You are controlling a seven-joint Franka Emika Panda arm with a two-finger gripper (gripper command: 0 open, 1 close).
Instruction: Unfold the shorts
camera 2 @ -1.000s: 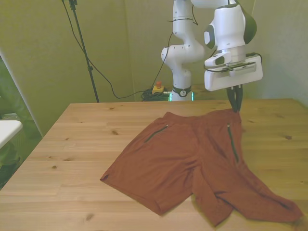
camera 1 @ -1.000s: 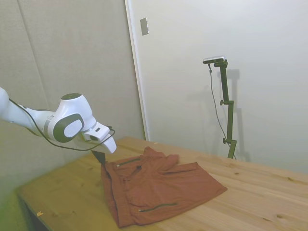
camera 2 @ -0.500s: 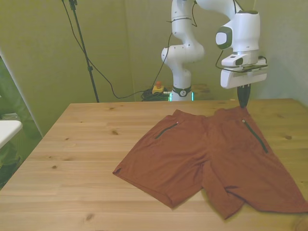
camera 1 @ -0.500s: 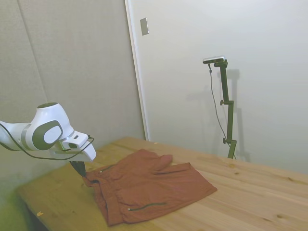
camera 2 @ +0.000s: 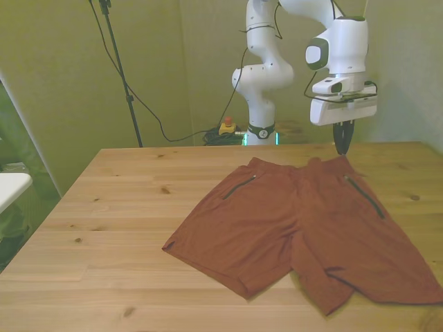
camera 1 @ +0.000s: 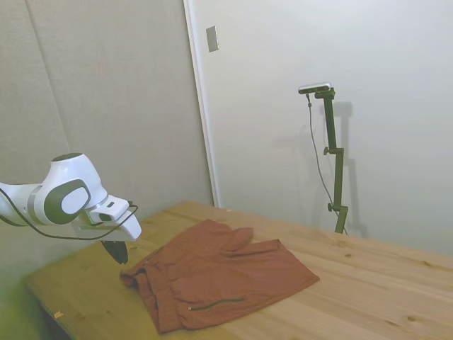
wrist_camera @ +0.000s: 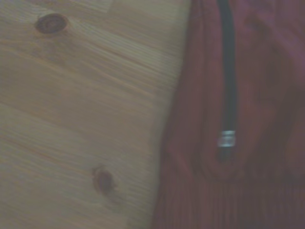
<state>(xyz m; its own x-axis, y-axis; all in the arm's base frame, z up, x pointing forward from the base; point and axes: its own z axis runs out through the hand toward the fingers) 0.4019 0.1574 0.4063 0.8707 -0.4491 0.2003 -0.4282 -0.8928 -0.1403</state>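
Since the earlier pictures, the gripper (camera 2: 341, 146) has let go of the waistband corner and moved sideways and a little down, so it now hangs just above the shorts (camera 2: 304, 228) and no longer touches them. The shorts themselves have settled: the corner that was lifted now lies down on the table (camera 2: 124, 207), and the cloth is where it was half a second ago.

The jaws look shut and hold nothing, though they are small and dark in both views.

The shorts lie spread nearly flat on the front view's right half of the table, waistband toward the far edge, both legs toward the near edge. The leg on the front view's right has some folds at its hem.

I judge the fabric light, soft and limp. It will drape and drag, not slide stiffly. A good hold is an edge or corner, such as the waistband beside the zipper (wrist_camera: 228, 86) or a leg hem.
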